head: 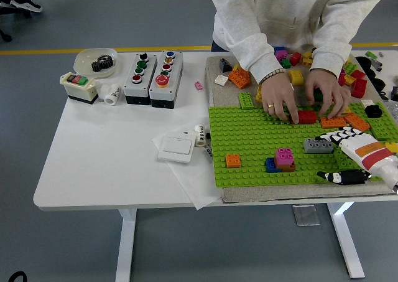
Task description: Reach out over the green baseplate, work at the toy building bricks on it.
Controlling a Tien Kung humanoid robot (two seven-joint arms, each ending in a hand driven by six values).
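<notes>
The green baseplate point(249, 139) lies on a grey mat at the table's right. My right hand point(333, 156) hovers low over the plate's right end, fingers point(343, 134) spread and empty, just right of a grey brick point(318, 145) that sits on the plate. One of a person's two hands point(280, 98) presses a red brick point(305, 116) onto the plate's far edge. On the plate also sit a small orange brick point(233, 160) and a pink brick point(285, 157) stacked beside a blue one point(271, 165). My left arm is out of view.
Several loose bricks point(292, 61) lie on the mat behind the plate, and orange bricks point(345, 121) at its right end. Left of the plate are a white switch point(176, 147) on paper, two button boxes point(152, 76), an emergency-stop box point(78, 86) and a bowl with a gear point(96, 61).
</notes>
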